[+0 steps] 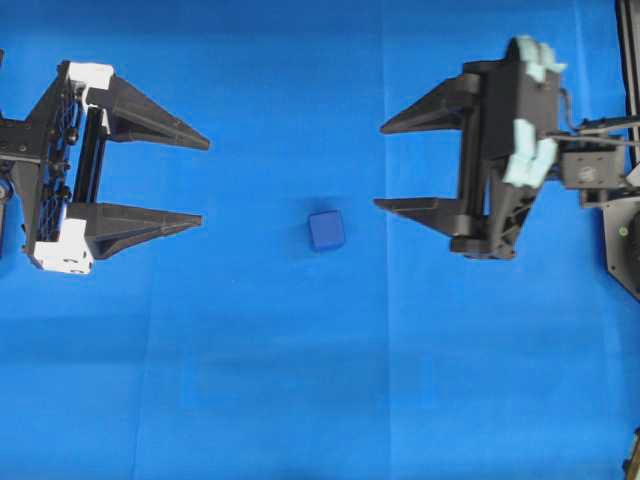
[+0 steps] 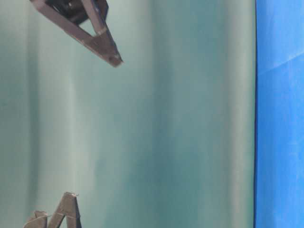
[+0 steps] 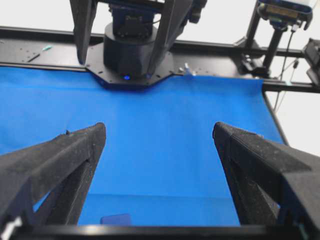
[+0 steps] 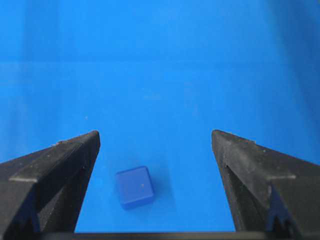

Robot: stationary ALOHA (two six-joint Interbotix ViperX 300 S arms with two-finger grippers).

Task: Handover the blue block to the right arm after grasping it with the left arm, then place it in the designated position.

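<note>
Overhead view: Resting flat on the blue cloth (image 1: 250, 380), the blue block (image 1: 327, 230) sits between the two arms, nearer the right gripper (image 1: 380, 166) than the left gripper (image 1: 204, 180); it touches neither. Both sets of jaws are spread wide and hold nothing.

Table-level view: only black finger ends show against a pale green backdrop, one at the top, one at the bottom; the block is not visible here.

Left wrist view: the left fingers (image 3: 60, 160) stand far apart with bare cloth between them; a corner of the block (image 3: 116, 219) peeks in at the lower edge.

Right wrist view: the block (image 4: 134, 187) lies between the parted right fingers (image 4: 60, 165), closer to the left-hand one, slightly turned.

Handling, judged: small, rigid cube, probably light; the rounded edges and smooth faces may let it slip or twist if pinched on corners.

Where to hold, judged: two opposite flat faces, fingertips centred, leaving the other pair of faces free for the right arm at handover.
</note>
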